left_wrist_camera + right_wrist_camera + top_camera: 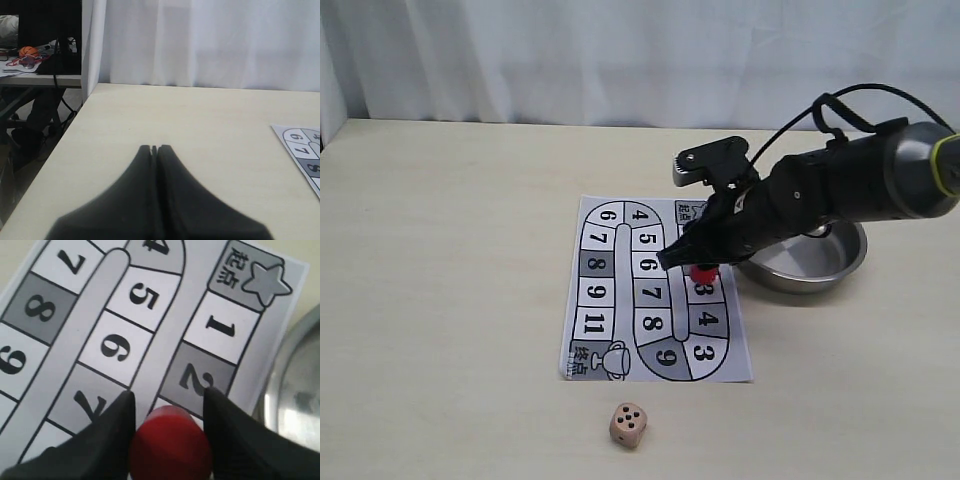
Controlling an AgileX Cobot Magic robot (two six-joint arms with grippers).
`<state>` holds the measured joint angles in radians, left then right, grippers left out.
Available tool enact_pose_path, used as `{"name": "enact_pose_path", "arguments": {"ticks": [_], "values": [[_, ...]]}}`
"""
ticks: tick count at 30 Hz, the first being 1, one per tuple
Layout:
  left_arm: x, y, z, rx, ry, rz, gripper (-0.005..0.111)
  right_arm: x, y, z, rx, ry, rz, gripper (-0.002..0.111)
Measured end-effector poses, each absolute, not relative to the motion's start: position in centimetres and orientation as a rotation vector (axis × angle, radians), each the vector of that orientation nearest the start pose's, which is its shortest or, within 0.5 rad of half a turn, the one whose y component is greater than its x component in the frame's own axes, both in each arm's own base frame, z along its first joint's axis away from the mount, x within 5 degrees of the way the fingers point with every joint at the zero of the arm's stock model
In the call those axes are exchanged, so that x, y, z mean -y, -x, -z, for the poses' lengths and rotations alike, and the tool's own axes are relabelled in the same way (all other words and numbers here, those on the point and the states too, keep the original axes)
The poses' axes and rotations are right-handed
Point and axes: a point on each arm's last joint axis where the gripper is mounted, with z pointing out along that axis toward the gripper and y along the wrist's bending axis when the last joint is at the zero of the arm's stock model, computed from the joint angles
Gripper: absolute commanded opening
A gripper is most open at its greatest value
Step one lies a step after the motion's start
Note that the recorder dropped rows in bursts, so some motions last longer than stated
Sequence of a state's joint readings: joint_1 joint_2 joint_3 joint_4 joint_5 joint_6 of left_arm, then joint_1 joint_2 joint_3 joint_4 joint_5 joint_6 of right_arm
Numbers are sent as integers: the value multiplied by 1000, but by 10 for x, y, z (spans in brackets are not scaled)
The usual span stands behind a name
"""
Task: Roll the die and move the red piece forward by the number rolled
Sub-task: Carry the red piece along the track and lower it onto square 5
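The red piece [702, 272] is held above the right column of the paper game board [622, 300], just past square 2. My right gripper [698, 262] reaches over the board and has its fingers pressed on both sides of the piece. From the right wrist the red piece [171, 445] fills the gap between the two black fingers [107, 432], with squares 1 and 2 beyond. The die [628, 425] lies on the table in front of the board, several pips on top. My left gripper [155, 148] is shut and empty over bare table.
A metal bowl [825, 265] sits right of the board, under the right arm, and its rim [295, 390] shows beside square 2. A corner of the board [300, 147] shows in the left wrist view. White curtains hang behind the table.
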<state>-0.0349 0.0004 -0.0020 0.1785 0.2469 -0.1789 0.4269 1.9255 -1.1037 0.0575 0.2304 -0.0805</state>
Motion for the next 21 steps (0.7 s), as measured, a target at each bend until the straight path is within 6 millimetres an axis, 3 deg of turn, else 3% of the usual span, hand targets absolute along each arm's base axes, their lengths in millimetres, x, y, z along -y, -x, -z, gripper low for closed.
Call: {"name": "enact_pose_path", "arguments": {"ticks": [8, 14, 21], "values": [[-2, -55, -192, -1725, 7, -7, 0, -168, -350, -148, -2460, 602, -181, 4], [-2, -55, -192, -1725, 7, -7, 0, -168, -350, -126, -2516, 614, -170, 4], [-2, -55, -192, -1725, 7, -7, 0, -169, -351, -124, -2512, 610, -171, 4]]}}
